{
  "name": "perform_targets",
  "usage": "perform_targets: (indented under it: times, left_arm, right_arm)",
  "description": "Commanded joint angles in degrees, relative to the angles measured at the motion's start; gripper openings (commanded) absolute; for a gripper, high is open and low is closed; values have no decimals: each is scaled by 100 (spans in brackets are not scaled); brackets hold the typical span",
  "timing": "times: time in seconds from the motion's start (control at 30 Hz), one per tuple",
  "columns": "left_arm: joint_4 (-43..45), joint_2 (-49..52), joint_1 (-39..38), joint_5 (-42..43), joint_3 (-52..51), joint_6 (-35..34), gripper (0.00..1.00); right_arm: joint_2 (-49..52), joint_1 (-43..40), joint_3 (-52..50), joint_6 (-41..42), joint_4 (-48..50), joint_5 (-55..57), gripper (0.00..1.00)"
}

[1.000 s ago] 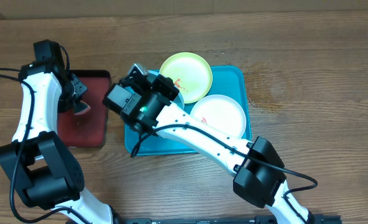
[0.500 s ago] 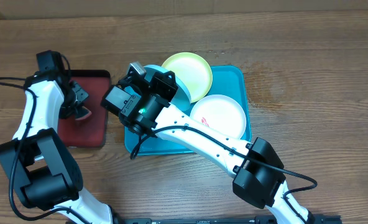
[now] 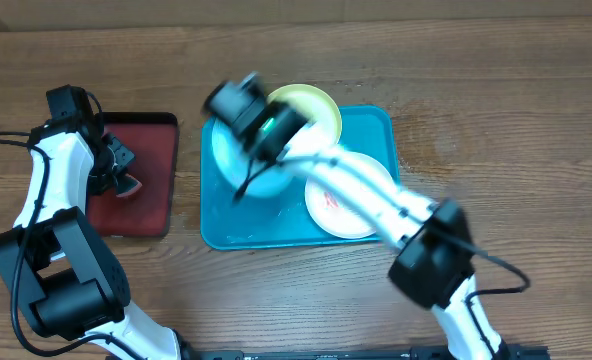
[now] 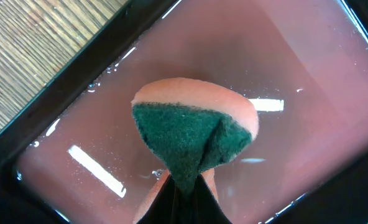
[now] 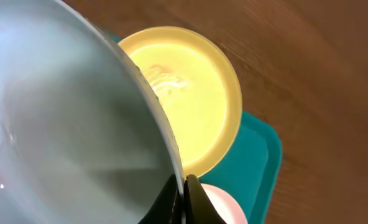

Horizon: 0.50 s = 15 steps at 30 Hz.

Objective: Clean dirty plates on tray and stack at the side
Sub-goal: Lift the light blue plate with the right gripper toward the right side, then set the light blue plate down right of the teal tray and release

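My right gripper [image 3: 261, 130] is shut on the rim of the light blue plate [image 3: 238, 163] and holds it tilted over the left part of the turquoise tray [image 3: 376, 118]; the plate fills the left of the right wrist view [image 5: 66, 124]. The yellow-green plate [image 3: 316, 108] lies at the tray's back and shows a red smear in the right wrist view [image 5: 184, 87]. The white plate [image 3: 351, 200], with red smears, lies at the tray's front right. My left gripper [image 3: 124, 180] is shut on a green and orange sponge [image 4: 193, 134] over the dark red tray [image 3: 146, 215].
The dark red tray with black rim holds a wet film in the left wrist view [image 4: 308, 93]. Bare wooden table [image 3: 506, 120] surrounds both trays. My right arm [image 3: 376, 195] stretches across the turquoise tray.
My right arm has swung and lifted the light blue plate, moving the gripper toward the tray's back. My left gripper with the sponge has barely shifted over the red tray.
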Motion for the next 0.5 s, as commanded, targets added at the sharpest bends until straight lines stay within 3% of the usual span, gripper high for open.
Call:
perform_targets:
  times: [0.0,0.17,0.3,0.47]
  left_arm:
    - [-48,-103,4,70,-17,131,4]
    - [-59,-103,4,181,-17,149,4]
    - [-48,-103,4,348,-17,149,5]
    - [-33,-103,4,365,-17,149,4]
  right_arm:
    - [-487,-1108,610,542,-271,-1742,4]
    - [-448,-2861,542,542,-894,-3213,4]
    - [-356,-4004,372,538,-1287,-3279,4]
    - [-345,-5110,-328,518,-1040,-3285,4]
